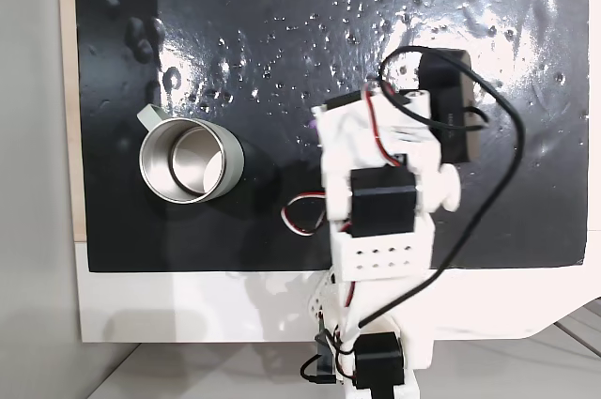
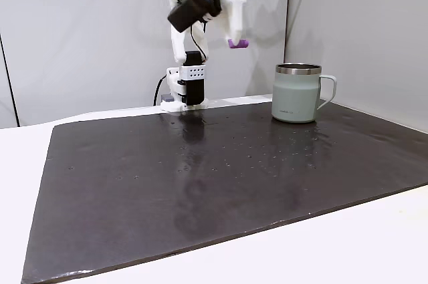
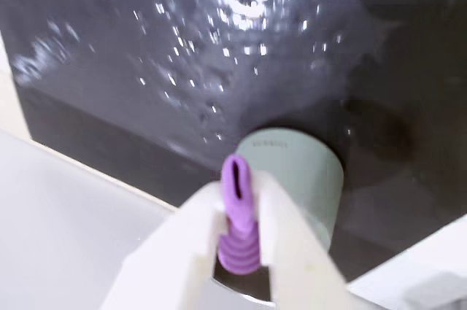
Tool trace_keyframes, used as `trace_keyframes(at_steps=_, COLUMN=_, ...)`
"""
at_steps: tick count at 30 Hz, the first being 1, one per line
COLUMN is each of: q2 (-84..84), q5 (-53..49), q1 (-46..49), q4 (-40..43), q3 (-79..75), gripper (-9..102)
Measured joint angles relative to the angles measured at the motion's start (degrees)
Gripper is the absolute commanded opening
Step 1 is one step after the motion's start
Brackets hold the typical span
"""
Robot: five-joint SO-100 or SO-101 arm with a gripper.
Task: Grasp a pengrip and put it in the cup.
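Pengrip [image 3: 236, 211]: purple, ribbed, pinched between white jaws of gripper [image 3: 237, 200], one end protruding past fingertips. In a fixed view [image 2: 238, 43], held high above dark surface [image 2: 200, 184], clear of cup [image 2: 297, 93], off to the left of it. Cup upright on surface, handle outward, interior bare steel [image 1: 191, 163]. Surface speckled with glare.

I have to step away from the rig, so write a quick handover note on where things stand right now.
Gripper: shut on the pengrip, raised high above the black mat.
Cup: upright on the mat, handle pointing away from the arm, nothing seen inside from above; it stands off to the side, not yet under the gripper.
Done: grasp and lift.
Left: carry the pengrip over the cup's mouth and release it.
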Motion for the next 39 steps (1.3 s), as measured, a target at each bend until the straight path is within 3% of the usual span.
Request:
trace_keyframes(at_steps=7, q2=-7.1, q5=6.1, q1=-14.3, q4=0.4, q3=-16.3, gripper=0)
trace_keyframes(at_steps=14, q2=-14.6, q5=6.2, q1=-24.8, q4=0.5, q3=-19.6, gripper=0)
trace_keyframes(at_steps=30, q2=-22.6, q5=4.5, q1=-36.2, q4=0.5, q3=-23.2, gripper=1)
trace_keyframes(at_steps=39, q2=-22.6, q5=3.8, q1=-37.2, q4=0.5, q3=-23.2, gripper=36)
